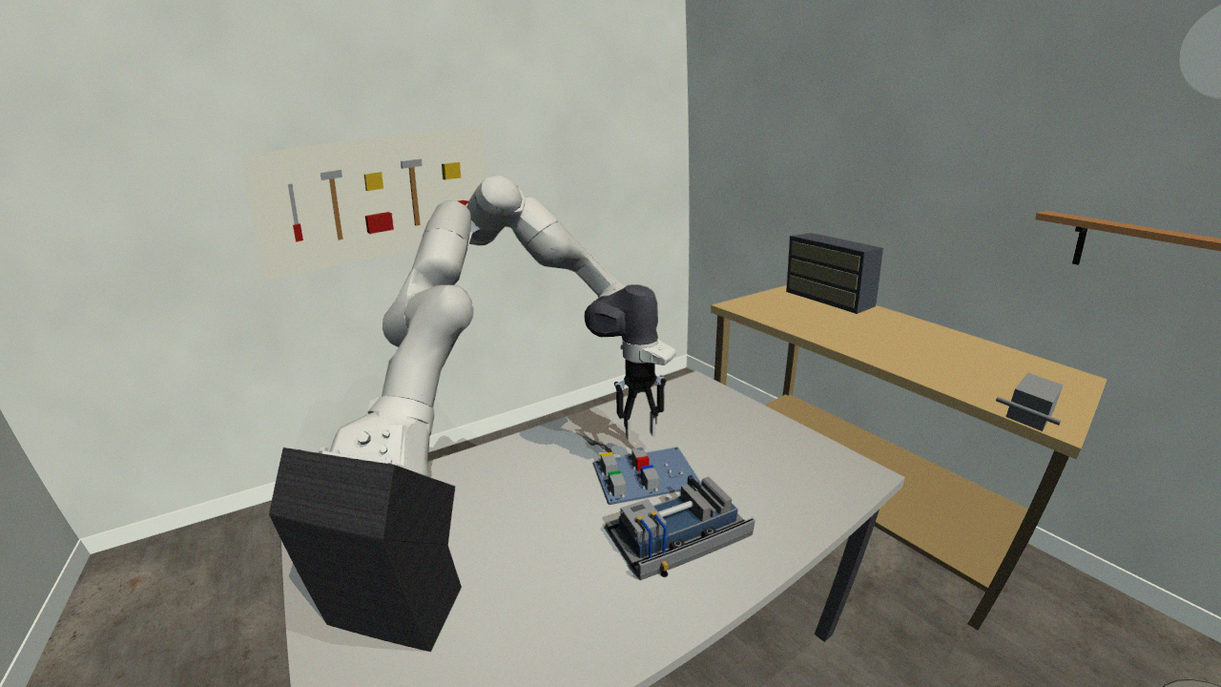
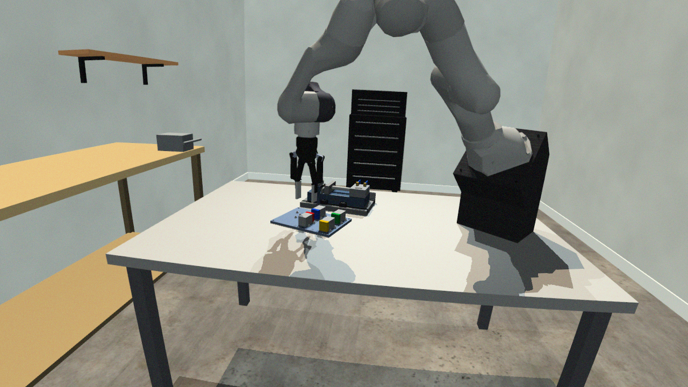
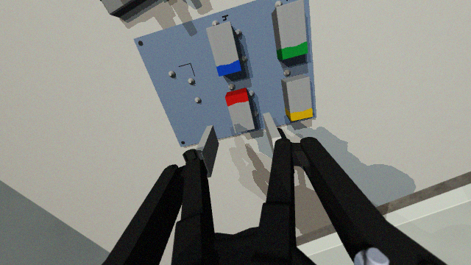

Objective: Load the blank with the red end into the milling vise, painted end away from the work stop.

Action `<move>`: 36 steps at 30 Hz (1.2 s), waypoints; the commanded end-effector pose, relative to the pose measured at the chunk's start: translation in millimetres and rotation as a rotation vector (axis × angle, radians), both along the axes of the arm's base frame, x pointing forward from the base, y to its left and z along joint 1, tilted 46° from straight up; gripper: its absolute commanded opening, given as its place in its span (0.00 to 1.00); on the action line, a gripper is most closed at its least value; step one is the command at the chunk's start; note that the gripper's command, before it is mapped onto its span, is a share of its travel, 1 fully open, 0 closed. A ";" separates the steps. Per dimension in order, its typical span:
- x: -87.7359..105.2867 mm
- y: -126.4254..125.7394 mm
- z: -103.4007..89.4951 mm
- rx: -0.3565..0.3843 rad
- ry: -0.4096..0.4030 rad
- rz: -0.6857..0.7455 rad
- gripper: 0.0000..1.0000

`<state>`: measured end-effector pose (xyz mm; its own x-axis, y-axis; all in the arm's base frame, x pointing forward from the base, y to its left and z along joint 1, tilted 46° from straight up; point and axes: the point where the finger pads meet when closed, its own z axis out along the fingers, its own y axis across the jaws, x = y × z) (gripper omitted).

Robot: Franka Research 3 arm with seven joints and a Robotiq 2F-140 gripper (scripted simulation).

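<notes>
The red-ended blank (image 1: 642, 462) (image 3: 241, 110) lies on the infeed plate (image 1: 674, 454) (image 2: 288, 220) (image 3: 162, 59), its plain end at the plate's edge away from the vise. My gripper (image 1: 640, 433) (image 2: 306, 198) (image 3: 239, 129) is partly open and empty, pointing down above that edge. In the wrist view its fingertips appear on either side of the blank's plain end, higher than the blank. The vise (image 1: 721, 516) (image 2: 336, 197) stands beside the plate. A pale rod (image 1: 674, 509) lies between its hosed block (image 1: 635, 516) and the hose-free end; the low bars are not discernible.
The blue-ended blank (image 1: 649, 478) (image 2: 318, 212) (image 3: 224, 46), green-ended blank (image 1: 616, 484) (image 2: 338, 216) (image 3: 291, 27) and yellow-ended blank (image 1: 608, 464) (image 2: 326, 224) (image 3: 299, 96) lie on the infeed plate. Small pins (image 3: 191, 81) stand beside the blanks and at one unoccupied spot.
</notes>
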<state>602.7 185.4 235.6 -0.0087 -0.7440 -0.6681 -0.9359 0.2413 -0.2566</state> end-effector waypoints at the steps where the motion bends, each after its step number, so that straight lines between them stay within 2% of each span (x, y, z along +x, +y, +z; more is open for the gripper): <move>1: -0.5 -1.7 -0.3 -0.003 -0.002 0.003 0.41; 20: -1.5 -2.6 0.1 -0.003 -0.002 0.003 0.41; 25: 9.4 17.5 -20.6 -0.003 -0.002 0.003 0.41; 36: 9.4 17.5 -20.6 -0.003 -0.002 0.003 0.41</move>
<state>610.4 203.0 214.0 -0.0187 -0.7427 -0.6693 -0.9377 0.2453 -0.2460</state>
